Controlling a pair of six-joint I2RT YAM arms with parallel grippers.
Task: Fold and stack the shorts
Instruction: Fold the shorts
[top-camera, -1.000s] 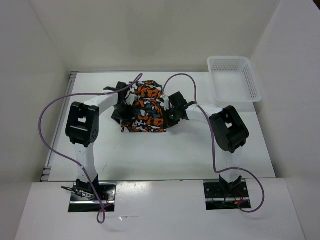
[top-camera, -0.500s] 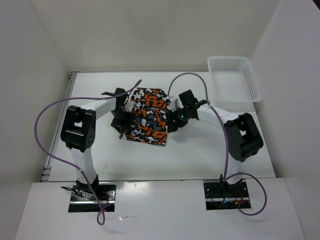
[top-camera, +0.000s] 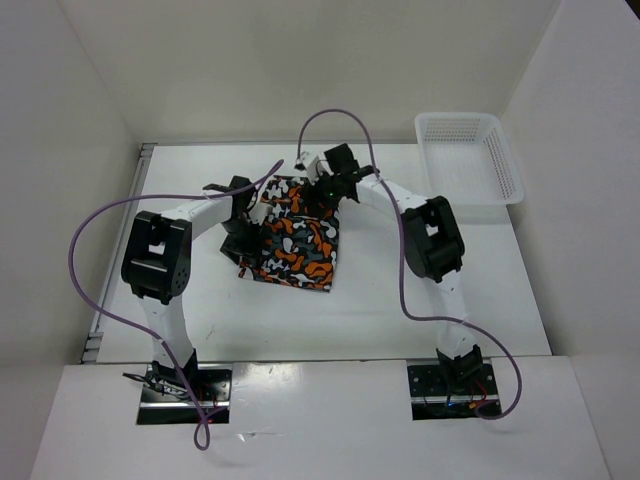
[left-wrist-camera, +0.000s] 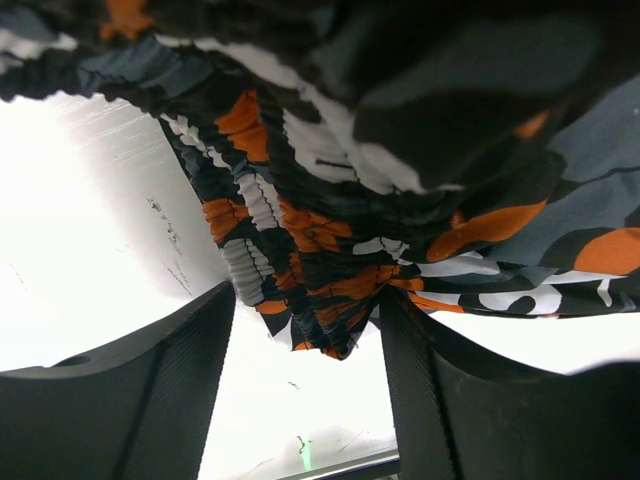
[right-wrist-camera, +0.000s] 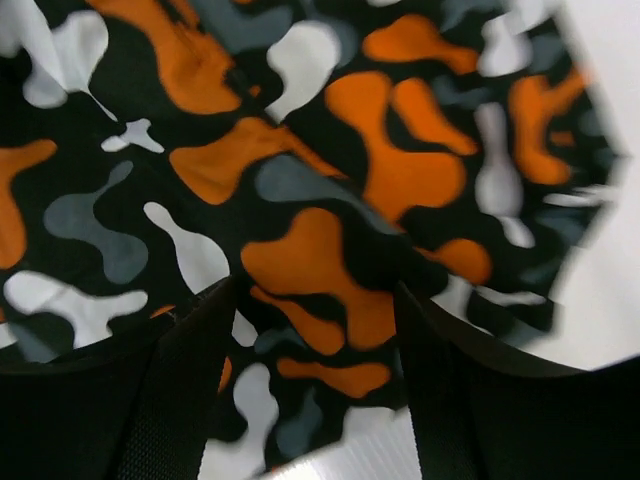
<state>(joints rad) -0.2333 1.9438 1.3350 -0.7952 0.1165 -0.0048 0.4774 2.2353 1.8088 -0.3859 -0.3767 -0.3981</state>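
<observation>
The shorts (top-camera: 295, 237), printed in orange, white, grey and black blotches, lie folded into a rough rectangle on the white table (top-camera: 400, 300). My left gripper (top-camera: 243, 228) sits at their left edge, open. In the left wrist view the gathered waistband (left-wrist-camera: 300, 250) hangs down between the spread fingers (left-wrist-camera: 450, 400) of that gripper (left-wrist-camera: 305, 300), unpinched. My right gripper (top-camera: 325, 187) hovers over the far edge of the shorts, open. In the right wrist view the flat printed cloth (right-wrist-camera: 300, 180) fills the space under the parted gripper (right-wrist-camera: 312, 290).
A white plastic mesh basket (top-camera: 500, 160) stands at the back right corner of the table. Purple cables (top-camera: 100, 230) loop over both arms. White walls close in the table at the back and sides.
My right gripper opened and let go of the shorts, then swung from their right side to their far edge. The shorts settled flatter on the table. The left gripper stayed at the left edge.
</observation>
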